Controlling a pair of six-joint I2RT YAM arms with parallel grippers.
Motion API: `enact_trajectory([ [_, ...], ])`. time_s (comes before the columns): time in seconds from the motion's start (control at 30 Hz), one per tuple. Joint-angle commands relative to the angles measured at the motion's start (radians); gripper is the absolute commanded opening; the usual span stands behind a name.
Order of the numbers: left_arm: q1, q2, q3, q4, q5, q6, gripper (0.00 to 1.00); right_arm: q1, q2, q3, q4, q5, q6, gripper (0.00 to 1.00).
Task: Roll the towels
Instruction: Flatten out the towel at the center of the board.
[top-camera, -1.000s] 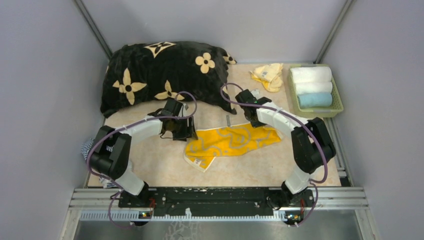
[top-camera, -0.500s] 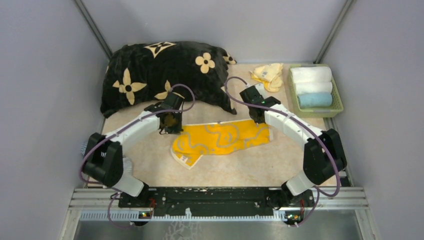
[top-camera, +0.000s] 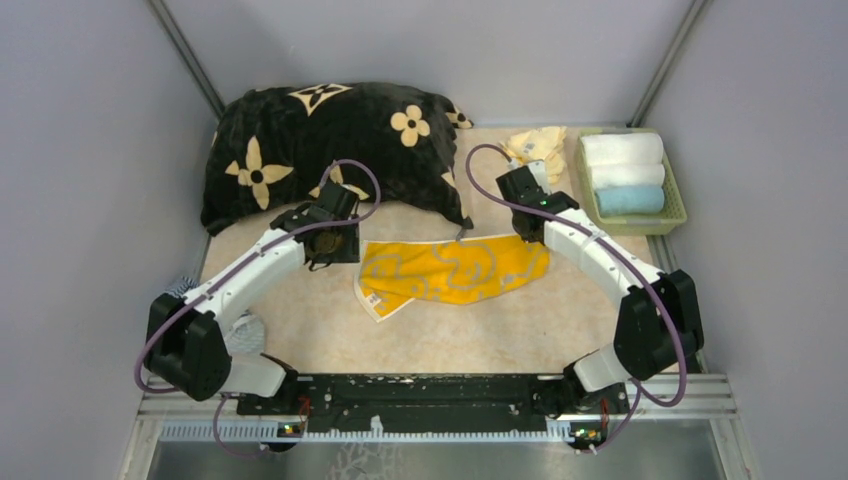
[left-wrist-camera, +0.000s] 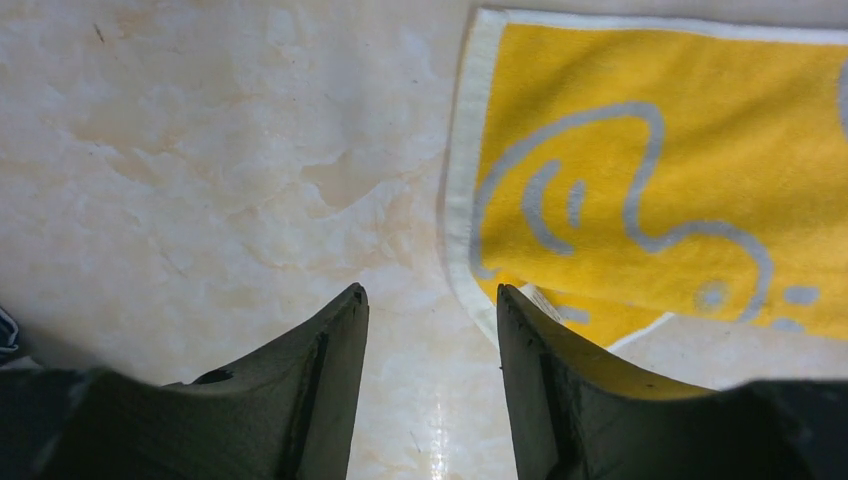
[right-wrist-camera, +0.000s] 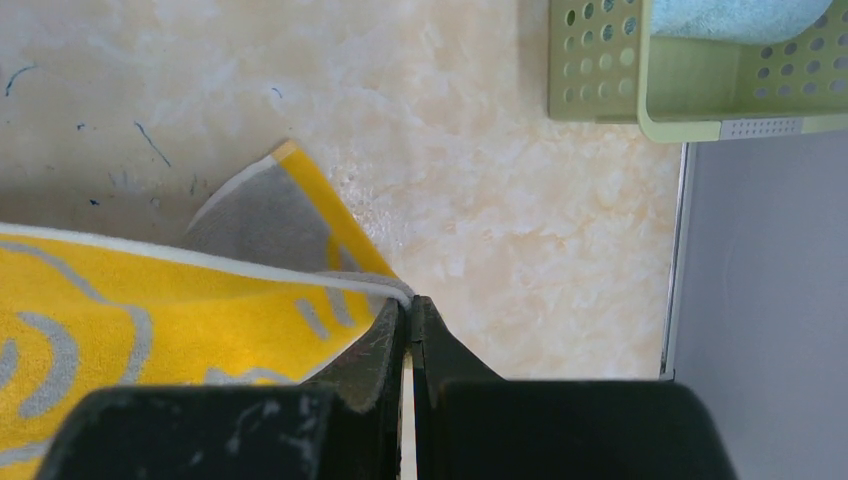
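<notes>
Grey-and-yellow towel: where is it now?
Top view: the grey-and-yellow towel lies spread mid-table, just in front of the black cushion, left of the green basket.

centre: spread towel (top-camera: 450, 270) on table (top-camera: 480, 330), right end lifted | behind-left: cushion (top-camera: 330, 140), just behind it | far right: basket (top-camera: 640, 226), three rolled towels (top-camera: 622, 175) in it, front to back | left of basket: crumpled towel (top-camera: 535, 145) | left gripper (left-wrist-camera: 430, 300) just beside spread towel's left end | right gripper (right-wrist-camera: 408, 305) at its right end

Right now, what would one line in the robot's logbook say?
yellow towel: lying unrolled on table | left hand: open, empty, beside its edge | right hand: shut on its corner
</notes>
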Motion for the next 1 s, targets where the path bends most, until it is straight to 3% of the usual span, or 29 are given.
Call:
enact_trajectory([
  [0.0, 0.114, 0.014, -0.065, 0.145, 0.147, 0.046, 0.57, -0.007, -0.052, -0.013, 0.033, -0.01, -0.008, 0.0],
  [0.23, 0.16, 0.236, 0.025, 0.214, 0.219, 0.114, 0.59, -0.008, -0.045, -0.024, 0.047, -0.053, -0.014, 0.0],
  [0.5, 0.172, 0.449, 0.168, 0.228, 0.219, 0.191, 0.53, -0.008, -0.04, -0.031, 0.05, -0.074, -0.014, 0.0],
  [0.97, 0.17, 0.593, 0.222, 0.206, 0.269, 0.214, 0.42, -0.008, -0.029, -0.041, 0.054, -0.078, -0.008, 0.0],
])
